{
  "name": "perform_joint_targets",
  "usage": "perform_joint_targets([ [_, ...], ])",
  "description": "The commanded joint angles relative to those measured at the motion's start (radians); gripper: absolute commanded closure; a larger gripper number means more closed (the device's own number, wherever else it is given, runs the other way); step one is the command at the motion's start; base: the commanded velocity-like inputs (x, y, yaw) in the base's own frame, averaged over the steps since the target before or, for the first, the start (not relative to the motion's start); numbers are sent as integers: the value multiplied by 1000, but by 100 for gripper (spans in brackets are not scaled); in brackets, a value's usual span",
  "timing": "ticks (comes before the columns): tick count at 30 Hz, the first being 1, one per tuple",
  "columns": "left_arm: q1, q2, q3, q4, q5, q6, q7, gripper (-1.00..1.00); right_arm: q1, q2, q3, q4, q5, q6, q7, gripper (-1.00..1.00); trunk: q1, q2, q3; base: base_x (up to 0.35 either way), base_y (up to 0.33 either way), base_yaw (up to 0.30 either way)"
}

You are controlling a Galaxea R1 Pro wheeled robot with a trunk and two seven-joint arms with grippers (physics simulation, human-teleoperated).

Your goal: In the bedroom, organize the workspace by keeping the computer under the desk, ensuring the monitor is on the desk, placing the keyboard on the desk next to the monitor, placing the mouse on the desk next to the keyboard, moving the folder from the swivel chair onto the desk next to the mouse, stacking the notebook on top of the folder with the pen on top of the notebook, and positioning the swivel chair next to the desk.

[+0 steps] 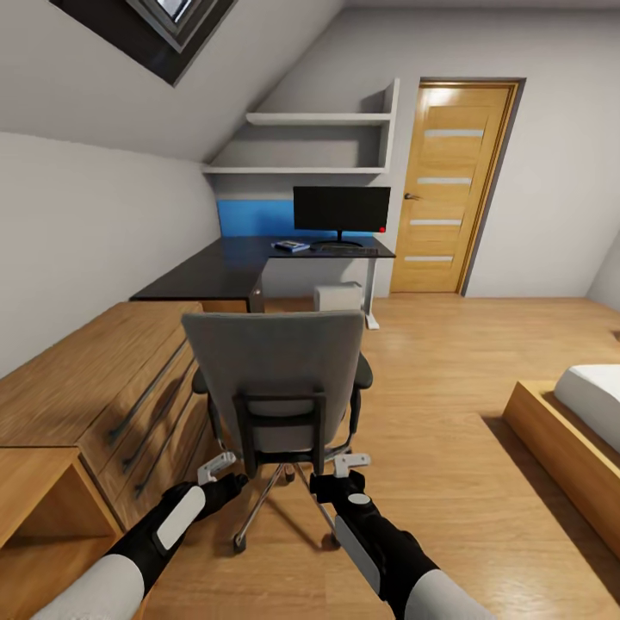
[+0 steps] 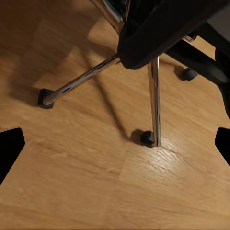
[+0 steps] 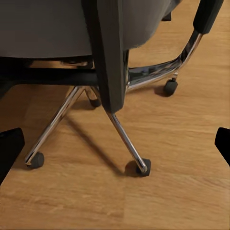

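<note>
**Both tools wide apart behind the swivel chair**

Left tool point(image 1: 217, 468) and right tool point(image 1: 351, 466) sit low in the head view, at either side of the swivel chair point(image 1: 275, 379), just behind its black back frame, and touch nothing. Each has its two black fingers spread apart, holding nothing.

Further up, near the centre of that view, the black worktop point(image 1: 226, 269) stands against the far wall. One monitor point(image 1: 341, 209) stands upright on it, with a red dot at its lower right corner. One blue folder point(image 1: 291, 246) lies flat on the worktop, just left of the monitor's stand. A thin dark strip lies in front of the stand; whether that is the keyboard is too small to tell. One pale box point(image 1: 337, 296) sits on the floor beneath the worktop.

The wrist views show the chair's underside. From the left wrist, two chrome legs point(image 2: 154, 100) run out over the wooden floor point(image 2: 96, 182), and three dark casters can be counted. From the right wrist, the grey seat point(image 3: 48, 24) and black upright point(image 3: 111, 52) appear, with four casters.
</note>
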Motion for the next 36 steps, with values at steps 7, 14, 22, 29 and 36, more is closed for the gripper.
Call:
perform_joint_targets([
  [7, -10, 1, -8, 12, 10, -2, -9, -100, -7, 0, 4, -1, -6, 2, -6, -100, 27, -50, -23, 0, 0, 0],
  [14, -24, -5, -7, 15, 6, 2, -12, -100, -23, 0, 4, -6, -7, 3, -6, -100, 54, -99, -45, 0, 0, 0],
  [22, -56, -8, -10, 17, -14, 7, -17, -100, -38, 0, 3, -30, -9, 4, -6, -100, 84, -155, -70, 0, 0, 0],
  [29, -60, -13, -10, 19, -46, 5, -37, -100, -40, 0, 2, -32, -10, 4, -6, -100, 111, -204, -92, 0, 0, 0],
  [36, -61, -13, -9, 21, -53, 4, -42, -100, -39, 0, 3, -33, -10, 3, -6, -100, 138, -253, -114, 0, 0, 0],
])
